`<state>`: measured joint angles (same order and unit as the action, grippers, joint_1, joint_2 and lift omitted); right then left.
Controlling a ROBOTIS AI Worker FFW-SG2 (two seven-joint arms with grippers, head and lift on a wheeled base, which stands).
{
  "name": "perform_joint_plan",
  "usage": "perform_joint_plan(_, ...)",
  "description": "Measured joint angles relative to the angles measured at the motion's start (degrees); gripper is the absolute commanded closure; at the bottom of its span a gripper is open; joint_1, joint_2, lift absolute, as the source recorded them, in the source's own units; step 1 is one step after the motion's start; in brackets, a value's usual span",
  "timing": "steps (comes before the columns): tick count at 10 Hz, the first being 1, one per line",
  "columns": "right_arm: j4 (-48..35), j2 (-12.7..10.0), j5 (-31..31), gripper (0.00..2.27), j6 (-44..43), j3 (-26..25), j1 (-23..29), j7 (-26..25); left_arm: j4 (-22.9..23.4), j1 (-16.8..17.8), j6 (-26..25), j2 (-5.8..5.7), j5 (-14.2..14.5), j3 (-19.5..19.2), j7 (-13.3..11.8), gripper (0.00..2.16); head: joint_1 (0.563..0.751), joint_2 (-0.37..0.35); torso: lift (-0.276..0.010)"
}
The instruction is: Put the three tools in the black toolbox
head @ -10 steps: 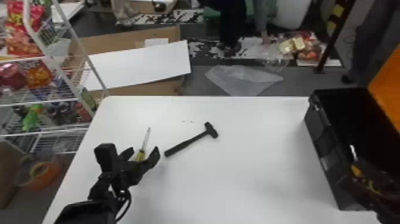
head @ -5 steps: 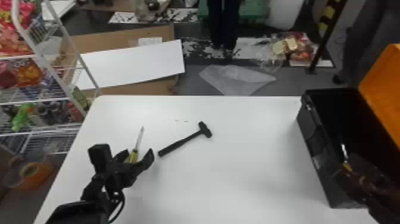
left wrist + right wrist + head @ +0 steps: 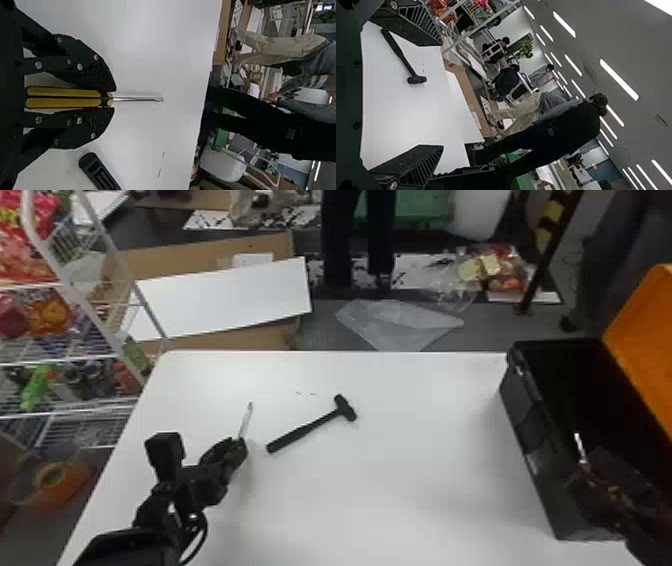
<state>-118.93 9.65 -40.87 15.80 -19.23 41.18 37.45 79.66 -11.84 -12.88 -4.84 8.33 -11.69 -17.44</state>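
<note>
I count one hammer [image 3: 305,431], one yellow-handled screwdriver [image 3: 63,103], one black toolbox [image 3: 522,415] and one metal-tipped item [image 3: 580,443] I can't identify.

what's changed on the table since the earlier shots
The left gripper has closed on the yellow-handled screwdriver, which has shifted slightly to the robot's right, toward the hammer. The hammer and the open black toolbox stayed put.
</note>
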Motion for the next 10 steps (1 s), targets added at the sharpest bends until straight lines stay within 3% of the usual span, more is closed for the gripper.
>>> perform_joint_plan(1,0.0,0.0,-0.2,0.08,0.0,-0.2,0.1,0.0,0.0,0.1,-0.1,0.02,0.0,0.1,0.2,1.54,0.695,0.069,-0.055)
perform_joint_plan(5,-0.5,0.0,-0.9,0.08,-0.1,-0.6,0.3,0.1,1.3,-1.4,-0.5,0.01,1.3,0.1,0.3,1.54,0.695,0.063,-0.055)
perform_joint_plan(7,-0.4,-0.1,-0.7,0.08,0.0,-0.5,-0.1,0.1,6.3,-3.6,-1.9,0.01,3.6,0.5,-0.2,1.54,0.695,0.05,-0.055)
perform_joint_plan(10,-0.3,0.0,-0.4,0.08,0.2,-0.5,-0.6,0.0,19.0,-7.0,-8.3,-0.13,6.9,1.7,-0.8,1.54,0.695,0.01,-0.055)
